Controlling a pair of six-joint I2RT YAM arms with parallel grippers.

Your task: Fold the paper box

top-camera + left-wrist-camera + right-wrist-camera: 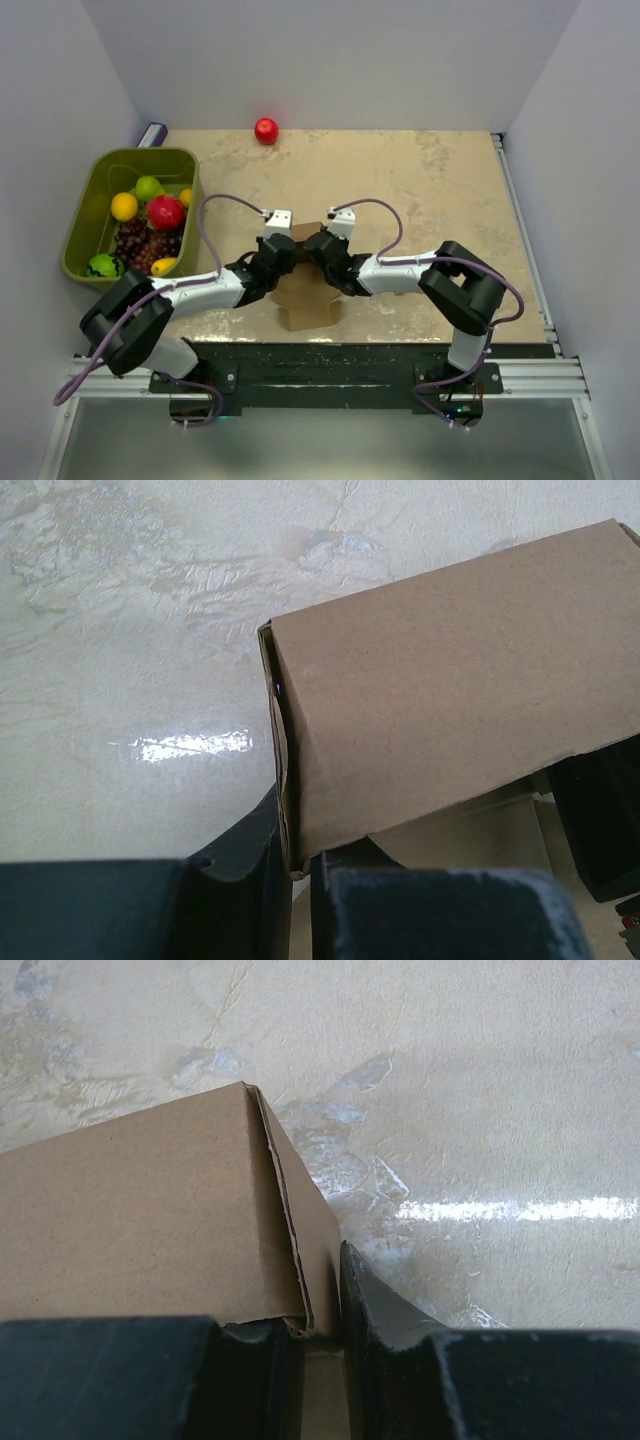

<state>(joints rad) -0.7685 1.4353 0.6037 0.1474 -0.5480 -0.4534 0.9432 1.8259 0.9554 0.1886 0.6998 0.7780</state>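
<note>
The paper box (306,298) is plain brown cardboard, partly folded up, near the table's front edge between the two arms. My left gripper (275,258) is shut on the box's left side wall; in the left wrist view the wall (282,780) sits pinched between the fingers (240,870). My right gripper (325,252) is shut on the box's right side wall (325,1250), with one finger (385,1330) outside it. A folded top panel shows in both wrist views (450,670) (130,1220). The box's far end shows between the grippers in the top view.
A green bin (82,220) of fruit stands at the left. A red apple (266,130) lies at the table's far edge. A purple object (152,134) lies behind the bin. The table's front edge (400,342) runs just in front of the box.
</note>
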